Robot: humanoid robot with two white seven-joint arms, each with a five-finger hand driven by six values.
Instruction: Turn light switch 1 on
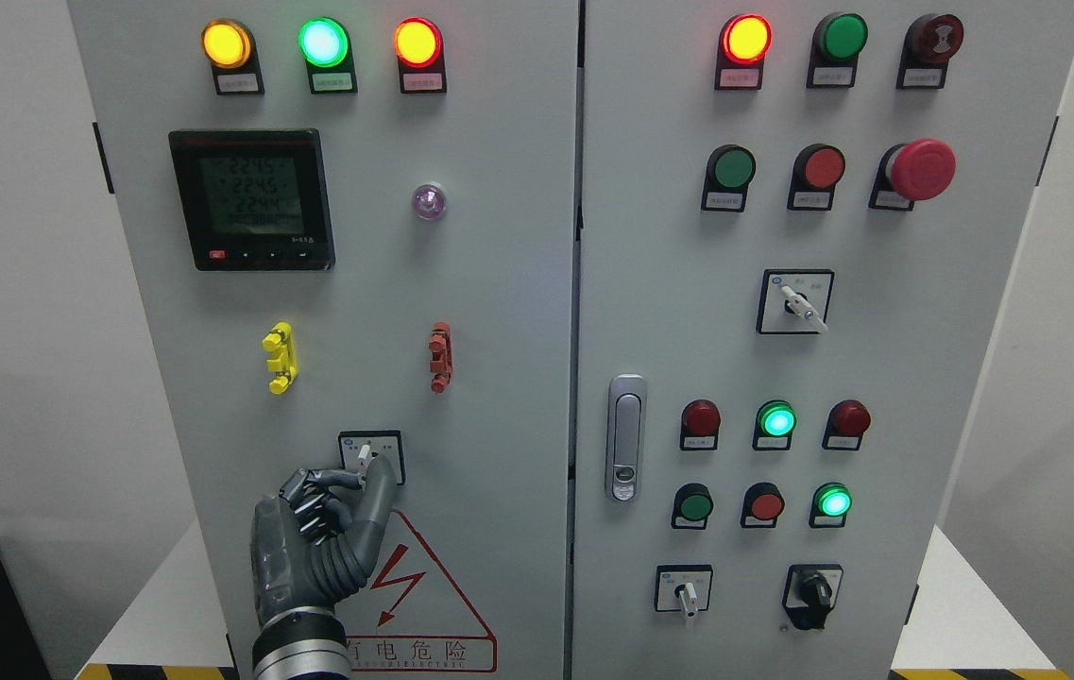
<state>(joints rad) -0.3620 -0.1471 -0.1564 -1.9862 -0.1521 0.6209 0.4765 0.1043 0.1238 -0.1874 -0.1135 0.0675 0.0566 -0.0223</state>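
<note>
A small selector switch (pixel 370 444) with a white knob (pixel 364 455) sits in a black-framed plate low on the left cabinet door (pixel 499 378). My left hand (pixel 368 472) comes up from the bottom edge and is at this switch. Its thumb (pixel 382 484) lies along the knob's right side. The curled index finger (pixel 336 480) meets the knob from the left. The knob's upper tip points straight up above the fingers, and its lower part is hidden by them. My right arm does not show.
Above the hand are a red clip (pixel 440 357), a yellow clip (pixel 280 357), a digital meter (pixel 251 200) and three lit lamps. The right door carries a handle (pixel 626 436), push buttons, an emergency stop (pixel 920 170) and further selector switches (pixel 794 302). A hazard sticker (pixel 418 604) is to the right of the hand.
</note>
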